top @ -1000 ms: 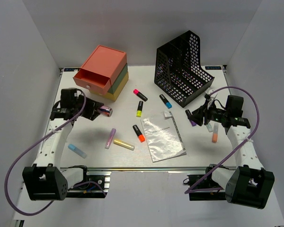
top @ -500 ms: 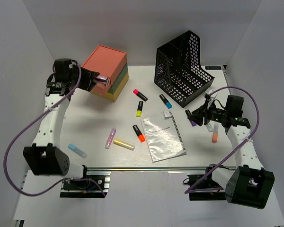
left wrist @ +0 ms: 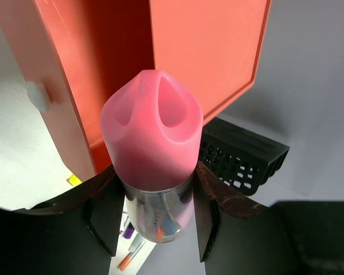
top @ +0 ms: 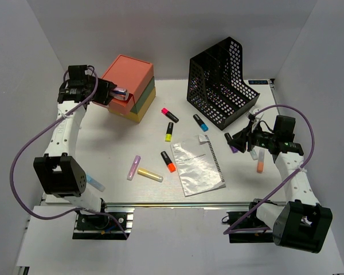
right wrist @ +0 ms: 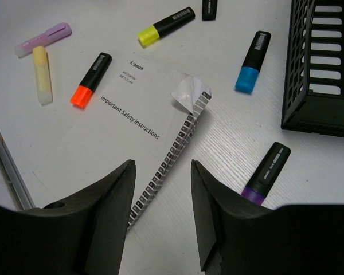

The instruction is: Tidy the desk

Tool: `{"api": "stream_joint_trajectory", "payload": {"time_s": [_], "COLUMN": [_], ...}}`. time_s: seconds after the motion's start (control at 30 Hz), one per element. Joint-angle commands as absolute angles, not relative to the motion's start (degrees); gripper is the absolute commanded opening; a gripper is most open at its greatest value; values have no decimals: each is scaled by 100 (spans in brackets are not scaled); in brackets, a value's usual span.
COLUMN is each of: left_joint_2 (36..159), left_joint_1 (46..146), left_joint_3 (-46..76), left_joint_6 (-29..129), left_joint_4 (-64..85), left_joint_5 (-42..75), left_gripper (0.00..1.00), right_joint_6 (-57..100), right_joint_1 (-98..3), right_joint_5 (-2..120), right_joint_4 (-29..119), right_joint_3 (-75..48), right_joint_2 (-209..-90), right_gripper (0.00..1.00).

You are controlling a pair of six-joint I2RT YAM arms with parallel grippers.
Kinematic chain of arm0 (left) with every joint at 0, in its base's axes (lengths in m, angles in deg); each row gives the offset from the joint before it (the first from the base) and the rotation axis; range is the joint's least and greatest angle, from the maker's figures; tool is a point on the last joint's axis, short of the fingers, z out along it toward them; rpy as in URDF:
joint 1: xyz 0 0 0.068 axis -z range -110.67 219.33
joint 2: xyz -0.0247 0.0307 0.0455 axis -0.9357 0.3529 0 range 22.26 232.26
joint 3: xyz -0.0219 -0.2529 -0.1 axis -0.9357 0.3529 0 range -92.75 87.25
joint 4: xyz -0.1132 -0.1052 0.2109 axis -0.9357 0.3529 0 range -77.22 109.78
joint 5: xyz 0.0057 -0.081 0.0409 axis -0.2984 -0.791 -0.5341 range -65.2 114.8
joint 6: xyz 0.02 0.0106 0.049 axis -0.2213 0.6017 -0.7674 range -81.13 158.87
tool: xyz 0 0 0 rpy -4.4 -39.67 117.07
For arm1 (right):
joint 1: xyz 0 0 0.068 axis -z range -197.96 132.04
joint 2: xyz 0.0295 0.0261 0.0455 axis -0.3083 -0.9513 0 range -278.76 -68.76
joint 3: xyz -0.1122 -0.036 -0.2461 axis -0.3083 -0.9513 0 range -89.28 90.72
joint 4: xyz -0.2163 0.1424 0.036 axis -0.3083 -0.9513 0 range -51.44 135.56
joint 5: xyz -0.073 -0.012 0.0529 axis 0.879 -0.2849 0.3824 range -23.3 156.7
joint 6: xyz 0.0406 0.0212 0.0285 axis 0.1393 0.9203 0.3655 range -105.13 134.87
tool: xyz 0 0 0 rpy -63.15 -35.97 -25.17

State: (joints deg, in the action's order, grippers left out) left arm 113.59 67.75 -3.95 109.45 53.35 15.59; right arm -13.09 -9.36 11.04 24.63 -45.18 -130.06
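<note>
Left gripper (left wrist: pixel 156 197) grips my pink highlighter (left wrist: pixel 153 132) mid-barrel, light, stiff, slick, over the drawer (top: pixel 120 103); right gripper (right wrist: pixel 163 195) gapes empty above the desk (right wrist: pixel 332 189).

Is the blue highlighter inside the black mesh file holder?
No, the blue highlighter lies on the desk outside the black mesh file holder.

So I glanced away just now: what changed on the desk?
The left gripper, shut on the pink-capped marker, swung across the desk back to the open top drawer of the drawer box. The right gripper, loose highlighters and booklet stayed put.
</note>
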Motion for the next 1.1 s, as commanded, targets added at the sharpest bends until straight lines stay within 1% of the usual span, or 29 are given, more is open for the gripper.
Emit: {"api": "stream_joint_trajectory", "payload": {"time_s": [0.0, 0.13, 0.23, 0.37, 0.4, 0.43, 0.47, 0.5, 0.6, 0.63, 0.7, 0.83, 0.97, 1.0, 1.07], "left_joint_2": [11419, 11569, 11621, 11797, 11823, 11850, 11850, 11850, 11850, 11859, 11885, 11920, 11903, 11885, 11728], "left_joint_1": [6662, 6608, 6556, 6556, 6556, 6556, 6556, 6556, 6556, 6556, 6556, 6556, 6556, 6556, 6556], "left_joint_3": [-801, -820, -846, -951, -960, -961, -961, -969, -1057, -1144, -1224, -1417, -1426, -1409, -1261], "left_joint_6": [10997, 10988, 10971, 10944, 10927, 10936, 10927, 10927, 10927, 10909, 10901, 10865, 10874, 10865, 10856], "left_joint_4": [5338, 5400, 5391, 5487, 5487, 5461, 5444, 5409, 5408, 5408, 5452, 5540, 5575, 5575, 5497], "left_joint_5": [1671, 1636, 1636, 1637, 1575, 1557, 1548, 1522, 1496, 1487, 1461, 1434, 1364, 1346, 1294], "left_gripper": [0, 0, 3, 11, 14, 26, 30, 40, 58, 60, 68, 71, 71, 69, 57], "right_joint_6": [-1404, -1413, -1413, -1422, -1422, -1422, -1413, -1422, -1422, -1422, -1431, -1431, -1431, -1422, -1431], "right_joint_1": [-899, -899, -873, -864, -864, -847, -847, -838, -829, -838, -829, -812, -803, -794, -776], "right_joint_5": [992, 992, 992, 992, 984, 983, 983, 975, 966, 966, 957, 948, 931, 922, 904], "right_joint_4": [2508, 2508, 2500, 2508, 2500, 2500, 2500, 2500, 2491, 2491, 2482, 2473, 2473, 2473, 2473], "right_joint_3": [-4560, -4551, -4551, -4551, -4551, -4560, -4560, -4551, -4551, -4551, -4542, -4551, -4551, -4551, -4551], "right_joint_2": [-13046, -13055, -13064, -13064, -13064, -13064, -13064, -13064, -13081, -13072, -13064, -13064, -13064, -13055, -13055], "right_gripper": [49, 49, 49, 50, 49, 50, 49, 49, 49, 49, 49, 49, 50, 49, 49]}}
